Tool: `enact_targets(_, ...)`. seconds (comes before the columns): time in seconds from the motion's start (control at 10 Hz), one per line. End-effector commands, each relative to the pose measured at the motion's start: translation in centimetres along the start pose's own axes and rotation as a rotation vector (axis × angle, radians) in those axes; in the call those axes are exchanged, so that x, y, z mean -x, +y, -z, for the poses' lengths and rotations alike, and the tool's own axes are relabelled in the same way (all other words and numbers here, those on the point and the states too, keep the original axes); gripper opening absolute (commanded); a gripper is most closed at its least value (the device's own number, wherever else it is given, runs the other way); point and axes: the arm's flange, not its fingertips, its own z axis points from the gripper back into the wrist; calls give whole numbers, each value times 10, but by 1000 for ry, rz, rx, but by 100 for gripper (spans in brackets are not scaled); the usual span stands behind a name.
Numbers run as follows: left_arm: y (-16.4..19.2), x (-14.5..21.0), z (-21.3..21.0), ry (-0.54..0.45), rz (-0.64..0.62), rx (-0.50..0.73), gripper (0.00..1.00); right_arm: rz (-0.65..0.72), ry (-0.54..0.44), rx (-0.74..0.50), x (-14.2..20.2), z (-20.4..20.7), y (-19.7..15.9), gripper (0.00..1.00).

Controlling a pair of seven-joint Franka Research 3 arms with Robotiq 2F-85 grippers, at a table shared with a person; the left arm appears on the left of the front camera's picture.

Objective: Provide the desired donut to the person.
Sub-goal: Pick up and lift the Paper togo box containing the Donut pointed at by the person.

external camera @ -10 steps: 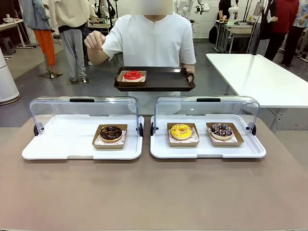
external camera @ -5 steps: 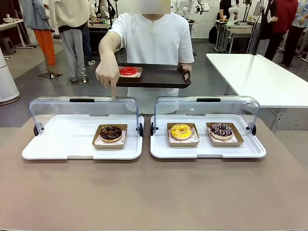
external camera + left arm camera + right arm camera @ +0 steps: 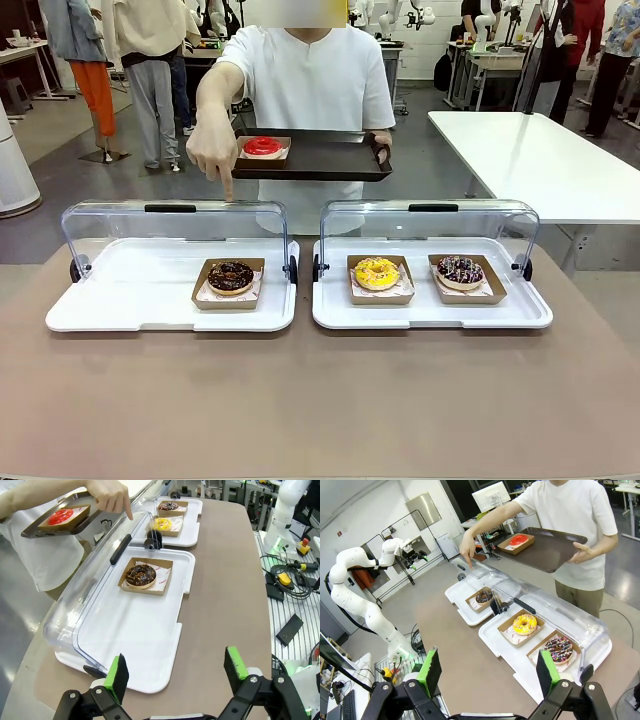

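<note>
The person (image 3: 310,80) in a white shirt stands at the far side, one hand holding a dark tray (image 3: 330,160) that carries a red donut (image 3: 263,146). Their other hand (image 3: 215,150) points a finger down over the left case, where a chocolate donut (image 3: 230,276) sits in a brown paper tray. A yellow donut (image 3: 377,272) and a dark sprinkled donut (image 3: 460,269) lie in the right case. My left gripper (image 3: 176,672) is open and empty, hanging off to the left of the left case. My right gripper (image 3: 488,672) is open too, high above the table.
Both white display cases (image 3: 120,300) (image 3: 430,315) have clear lids (image 3: 170,225) rolled back to the far side. A white table (image 3: 540,160) stands at the right. In the right wrist view the left arm (image 3: 355,590) rises beyond the table; cables (image 3: 290,575) lie beside it.
The person's free hand has come down from shoulder height and now points at the left case. The dark tray has risen slightly. The donuts in the cases have not moved.
</note>
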Motion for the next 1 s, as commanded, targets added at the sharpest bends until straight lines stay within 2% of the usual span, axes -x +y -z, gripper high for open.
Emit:
enact_targets(0.0,-1,1,0,-18,1,-2,100,-2,-5,-2,-1,1,1,100)
enact_targets(0.9,-1,1,0,-18,1,-2,100,-2,-5,-2,-1,1,1,100)
